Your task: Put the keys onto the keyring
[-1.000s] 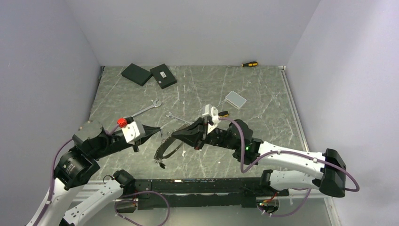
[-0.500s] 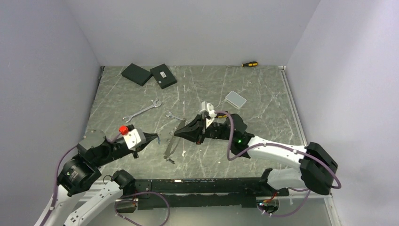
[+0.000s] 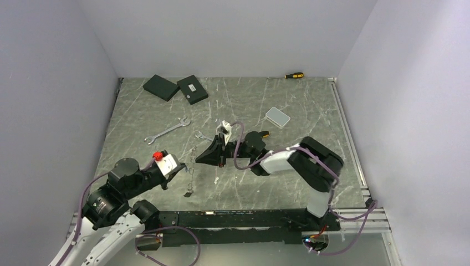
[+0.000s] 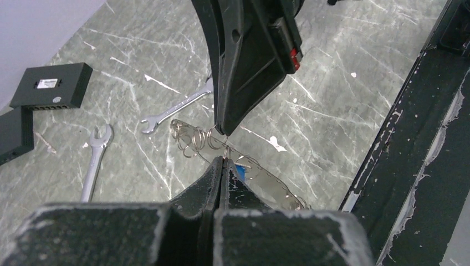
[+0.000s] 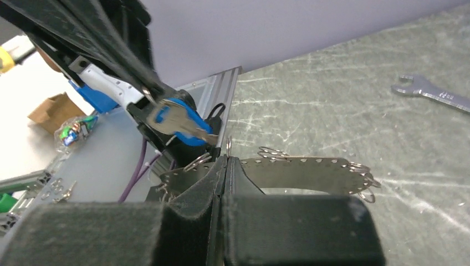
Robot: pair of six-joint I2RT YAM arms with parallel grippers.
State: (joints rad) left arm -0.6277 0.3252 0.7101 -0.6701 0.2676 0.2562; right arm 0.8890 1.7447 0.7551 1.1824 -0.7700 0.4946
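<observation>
1. pinching blue-headed key (image 5: pixel 177 124) in clenched left end effector (image 4: pixel 221 161); pinching keyring (image 5: pixel 310 169) by one small loop in clenched right end effector (image 5: pixel 227 159).
2. likely risk: key twisting in the pinch, missing the loop's gap through misalignment.

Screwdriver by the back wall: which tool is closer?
Right. The right tool is left of the screwdriver and back toward the bases; the left tool is further left and further back.

Soft even light (blurry wrist foregrounds)
</observation>
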